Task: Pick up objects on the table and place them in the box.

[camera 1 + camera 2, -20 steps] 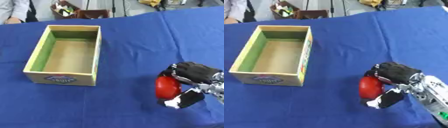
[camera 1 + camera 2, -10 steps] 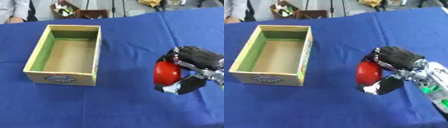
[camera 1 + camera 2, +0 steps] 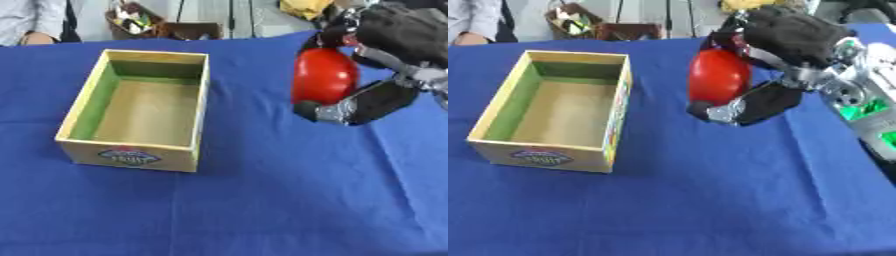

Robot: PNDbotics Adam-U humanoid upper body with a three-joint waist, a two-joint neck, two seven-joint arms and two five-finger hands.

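counter [image 3: 262, 200] blue-clothed | box [image 3: 203, 107] open, empty, long axis running away from robot | right hand [image 3: 785, 55] curled round red object [image 3: 719, 76], held up to box's right, near far end | next move likely leftward over box

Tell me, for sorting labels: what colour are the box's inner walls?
Green inside the open cardboard box, over a tan floor; the left eye view shows it best.

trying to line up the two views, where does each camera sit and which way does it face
Left eye view: in the head, looking down at the blue table; the right hand enters upper right.
Right eye view: beside it, same downward aim; more of the right forearm shows.
Both share the box and the red ball in the hand.
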